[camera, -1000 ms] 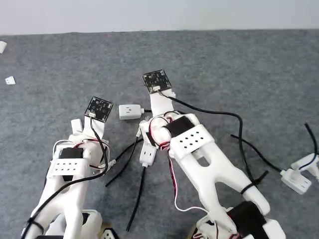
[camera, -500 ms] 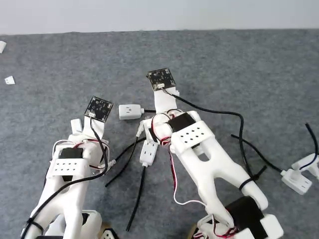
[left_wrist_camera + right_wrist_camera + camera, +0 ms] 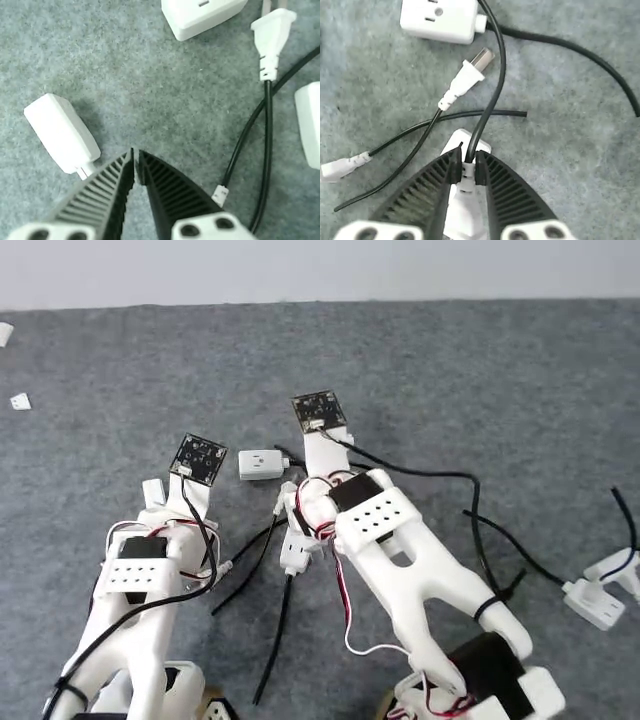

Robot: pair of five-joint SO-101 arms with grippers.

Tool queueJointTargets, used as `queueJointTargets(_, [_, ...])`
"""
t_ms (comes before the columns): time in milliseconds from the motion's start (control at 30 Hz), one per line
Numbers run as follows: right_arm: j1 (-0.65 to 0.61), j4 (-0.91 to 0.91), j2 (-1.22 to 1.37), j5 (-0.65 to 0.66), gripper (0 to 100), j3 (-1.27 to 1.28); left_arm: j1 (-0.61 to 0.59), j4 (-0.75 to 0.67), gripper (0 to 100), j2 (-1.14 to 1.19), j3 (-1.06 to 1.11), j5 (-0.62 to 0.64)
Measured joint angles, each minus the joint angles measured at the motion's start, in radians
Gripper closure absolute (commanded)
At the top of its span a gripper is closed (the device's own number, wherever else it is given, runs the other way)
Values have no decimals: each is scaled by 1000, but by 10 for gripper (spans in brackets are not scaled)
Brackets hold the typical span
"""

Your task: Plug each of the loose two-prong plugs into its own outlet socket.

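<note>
While my right gripper clamped its jaws on a white corded plug, one two-prong plug lay loose just beside the outlet socket, apparently unplugged; my left gripper had jaws together, empty.

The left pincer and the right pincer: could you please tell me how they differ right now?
The left pincer is shut on nothing, while the right pincer is shut on a white plug with a black cord. The left pincer's tips sit over bare carpet; the right pincer's tips point towards a loose white plug. Both have black ribbed fingers.
</note>
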Motion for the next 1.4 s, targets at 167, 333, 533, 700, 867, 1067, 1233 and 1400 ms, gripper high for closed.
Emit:
queueJointTargets(167, [5,8,0,8,991,0,0,0,987,0,0,0])
queueJointTargets(333, [109,172,18,75,990,-51,0,0,987,0,0,0])
queueJointTargets(533, [313,210,219,164,913,-77,0,0,987,0,0,0])
queueJointTargets(700, [334,287,308,206,883,-186,0,0,987,0,0,-3])
queueJointTargets(867, [331,330,302,207,917,-226,0,0,987,0,0,-26])
queueJointTargets(1067, [331,333,193,210,986,-183,0,0,987,0,0,-32])
queueJointTargets(1233, [345,296,103,213,991,-72,0,0,987,0,0,-32])
queueJointTargets(1400, [376,258,87,247,991,5,0,0,987,0,0,-32])
